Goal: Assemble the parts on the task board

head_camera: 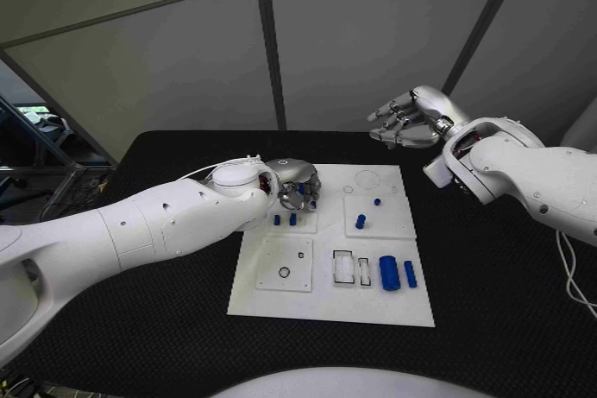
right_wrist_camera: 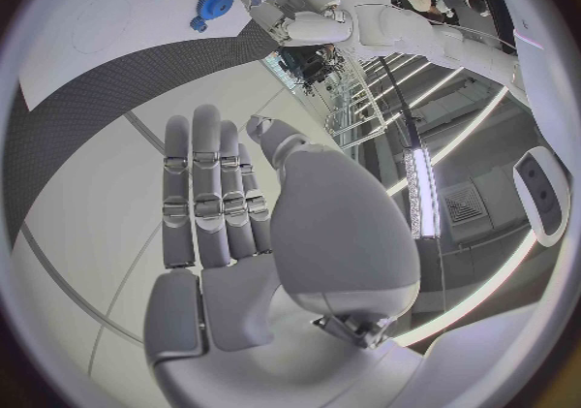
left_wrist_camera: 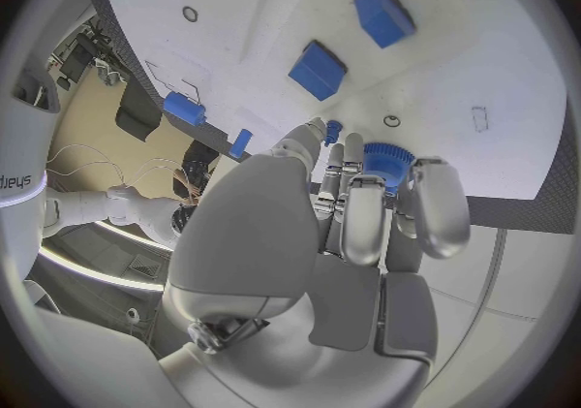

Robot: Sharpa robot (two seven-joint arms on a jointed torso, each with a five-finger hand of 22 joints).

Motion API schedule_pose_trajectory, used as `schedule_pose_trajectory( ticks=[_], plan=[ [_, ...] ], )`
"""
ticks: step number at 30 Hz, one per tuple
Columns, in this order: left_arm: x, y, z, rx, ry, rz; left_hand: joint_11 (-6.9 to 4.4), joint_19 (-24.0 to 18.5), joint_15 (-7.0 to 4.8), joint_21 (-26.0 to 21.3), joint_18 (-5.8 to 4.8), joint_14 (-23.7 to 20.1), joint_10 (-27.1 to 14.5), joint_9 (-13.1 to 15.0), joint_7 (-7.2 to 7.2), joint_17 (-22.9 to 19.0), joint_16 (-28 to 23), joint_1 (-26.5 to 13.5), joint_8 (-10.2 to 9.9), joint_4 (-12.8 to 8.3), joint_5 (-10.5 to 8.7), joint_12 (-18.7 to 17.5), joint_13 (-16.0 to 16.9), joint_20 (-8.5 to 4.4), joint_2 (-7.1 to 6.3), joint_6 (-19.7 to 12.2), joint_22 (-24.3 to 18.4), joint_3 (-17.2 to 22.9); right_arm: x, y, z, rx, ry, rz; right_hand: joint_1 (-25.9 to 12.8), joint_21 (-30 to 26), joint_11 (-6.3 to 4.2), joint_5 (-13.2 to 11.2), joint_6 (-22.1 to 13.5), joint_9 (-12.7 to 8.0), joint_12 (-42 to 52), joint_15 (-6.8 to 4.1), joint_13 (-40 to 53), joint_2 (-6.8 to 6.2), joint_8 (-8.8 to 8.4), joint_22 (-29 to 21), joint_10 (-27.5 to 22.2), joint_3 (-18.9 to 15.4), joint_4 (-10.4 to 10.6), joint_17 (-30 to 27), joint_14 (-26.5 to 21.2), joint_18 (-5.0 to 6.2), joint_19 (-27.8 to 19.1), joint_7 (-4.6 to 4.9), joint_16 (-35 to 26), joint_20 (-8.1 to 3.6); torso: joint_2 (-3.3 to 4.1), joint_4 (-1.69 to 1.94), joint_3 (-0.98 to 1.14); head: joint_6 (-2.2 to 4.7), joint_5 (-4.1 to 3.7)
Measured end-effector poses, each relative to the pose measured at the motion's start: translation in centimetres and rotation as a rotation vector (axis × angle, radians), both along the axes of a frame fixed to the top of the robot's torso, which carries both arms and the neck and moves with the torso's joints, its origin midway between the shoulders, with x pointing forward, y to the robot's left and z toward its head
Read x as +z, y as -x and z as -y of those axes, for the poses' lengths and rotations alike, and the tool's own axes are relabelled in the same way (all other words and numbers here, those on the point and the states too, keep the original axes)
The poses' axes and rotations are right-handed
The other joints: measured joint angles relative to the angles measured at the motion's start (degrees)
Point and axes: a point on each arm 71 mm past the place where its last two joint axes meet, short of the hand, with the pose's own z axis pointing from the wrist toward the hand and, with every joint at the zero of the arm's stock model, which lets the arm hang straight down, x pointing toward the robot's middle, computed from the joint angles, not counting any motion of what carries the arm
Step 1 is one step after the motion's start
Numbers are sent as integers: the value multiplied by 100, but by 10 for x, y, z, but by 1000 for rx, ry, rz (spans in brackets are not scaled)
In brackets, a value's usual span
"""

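Black desk point(head_camera: 149, 346) carrying the white task board point(head_camera: 373, 307) at its middle, left hand point(head_camera: 293, 184) hovering over the board's far left corner, fingers curling around a blue gear part point(left_wrist_camera: 387, 161), right hand point(head_camera: 408, 117) hanging empty, fingers straight, above the desk's far edge.

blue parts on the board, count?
8 parts: two by the left hand, two mid-right, two lower right, two gears beneath that hand; more may hide there.

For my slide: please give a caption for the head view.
Left hand over the task board; right hand raised, open.
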Motion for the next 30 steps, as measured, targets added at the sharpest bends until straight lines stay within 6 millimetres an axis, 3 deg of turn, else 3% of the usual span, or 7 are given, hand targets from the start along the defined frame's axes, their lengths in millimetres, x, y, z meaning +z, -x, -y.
schedule_pose_trajectory(
  ticks=[4,9,11,15,21,23,30],
  plan=[
    [-1,-1,-1,4,-6,-2,0,0,0,13,313,0,61,-23,18,0,12,0,-31,-4,0,-34,-40,0,0,22,30,83,0,0,0,0,0,0,0,0,0,0,0,0,0,0,0,0,0,0,0,0,0,0,0,1,0,0,0,0,-1,0,0,1,-3],
    [-2,-2,2,2,-8,-4,-10,-1,0,84,297,0,111,-51,0,11,38,0,-66,-10,0,-86,-85,0,0,41,47,145,0,0,0,1,0,0,0,0,0,0,0,0,0,0,0,0,0,0,0,0,0,0,0,0,0,0,0,0,-1,0,-1,-7,-7],
    [-2,-2,3,1,-9,-5,3,-1,0,89,-92,0,140,-66,1,25,48,0,-88,-7,0,-111,-106,0,0,41,47,194,0,0,-1,1,0,0,0,0,0,0,0,0,0,0,1,0,0,0,0,0,0,-1,0,0,0,0,0,0,-1,0,-1,-9,-7],
    [-2,-2,3,-1,-9,-6,3,-1,0,121,237,0,181,-91,1,36,48,1,-133,-7,0,-139,-130,0,-1,41,48,228,0,0,-1,2,-1,0,0,0,0,0,0,0,0,0,1,0,0,1,0,0,0,-1,0,0,0,0,0,0,-1,0,-1,-11,-7],
    [-3,-2,4,-2,-10,-7,-18,-1,0,121,212,0,202,-108,1,45,79,-3,-155,-15,1,-164,-151,0,-49,41,47,250,0,0,-1,2,-1,0,0,0,0,0,0,0,0,6,1,0,0,1,0,0,0,-1,6,0,0,0,0,0,-1,0,0,-18,-10],
    [-3,-2,4,-2,-10,-7,-17,-1,0,156,-96,0,202,-116,1,45,79,-8,-155,1,1,-184,-159,0,-55,41,47,265,0,0,-1,2,-1,0,0,0,0,0,0,0,0,21,1,0,0,1,0,0,0,-1,21,0,0,0,0,0,-1,0,0,-20,-11],
    [-2,-3,5,-3,-14,-11,-38,-1,-49,234,216,6,372,-135,-2,34,79,49,-176,-100,1,-232,-219,0,-58,208,47,510,0,0,-1,3,-1,0,0,0,0,0,0,0,0,21,2,0,0,1,0,0,0,-2,21,0,0,0,0,0,-1,-1,0,-29,-4]
  ],
)
